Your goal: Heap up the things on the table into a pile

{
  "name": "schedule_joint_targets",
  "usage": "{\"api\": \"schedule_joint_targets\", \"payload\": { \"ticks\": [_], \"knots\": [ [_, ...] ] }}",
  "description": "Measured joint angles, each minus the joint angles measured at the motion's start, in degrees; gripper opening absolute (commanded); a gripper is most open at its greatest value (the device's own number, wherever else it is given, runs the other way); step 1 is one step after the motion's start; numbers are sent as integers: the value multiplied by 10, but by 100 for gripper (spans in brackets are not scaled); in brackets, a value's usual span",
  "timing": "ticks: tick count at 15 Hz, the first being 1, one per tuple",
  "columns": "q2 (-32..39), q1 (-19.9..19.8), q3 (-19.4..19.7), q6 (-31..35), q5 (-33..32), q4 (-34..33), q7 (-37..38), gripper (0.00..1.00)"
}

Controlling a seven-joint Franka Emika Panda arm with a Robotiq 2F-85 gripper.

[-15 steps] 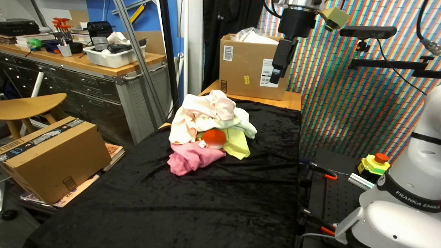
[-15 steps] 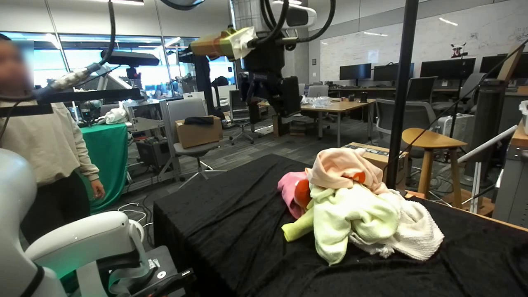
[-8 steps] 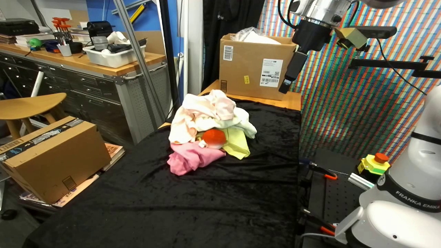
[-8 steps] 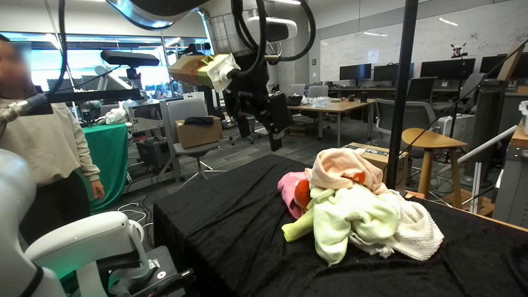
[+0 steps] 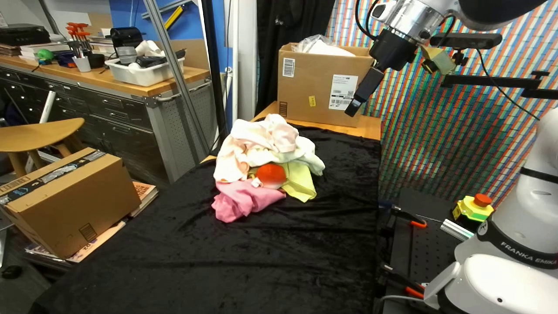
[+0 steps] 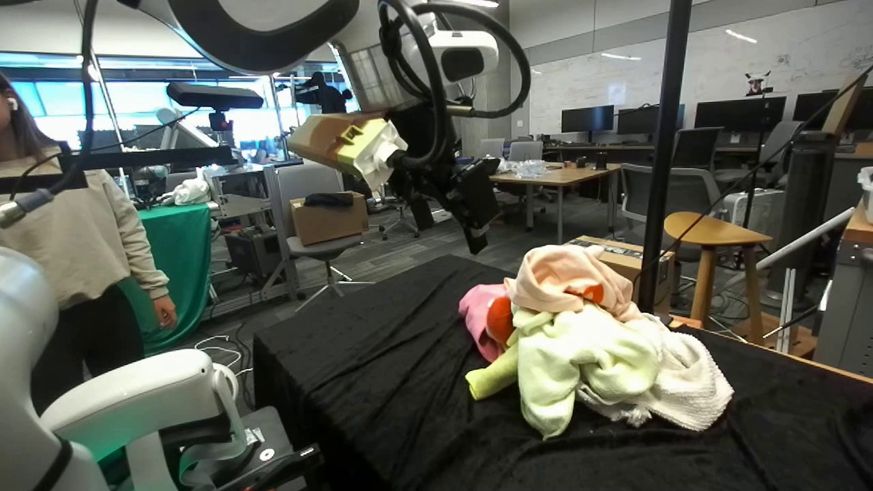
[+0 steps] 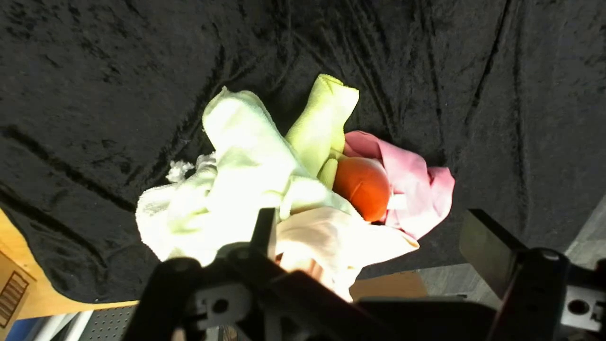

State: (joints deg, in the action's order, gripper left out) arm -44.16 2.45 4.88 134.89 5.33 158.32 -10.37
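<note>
Cloth pile (image 5: 263,157) on black table (image 5: 279,261); gripper (image 5: 354,106) hangs higher, well apart
Red-orange ball (image 5: 271,174) sits between pink cloth (image 5: 245,199) and yellow cloth (image 5: 301,182); pale pink cloth (image 5: 280,133) on top

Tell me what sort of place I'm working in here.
Probably a robotics lab or workshop with office desks nearby: the drawered workbench, the red stop button and the row of monitors all point that way.

The table (image 5: 261,266) looks velvety, the white cloth (image 6: 690,378) rough.
</note>
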Motion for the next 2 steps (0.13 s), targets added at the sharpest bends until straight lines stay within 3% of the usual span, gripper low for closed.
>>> {"api": "schedule_joint_targets", "payload": {
  "ticks": [2],
  "knots": [
    [1,0,0,-2,0,1,0,100]
  ]
}}
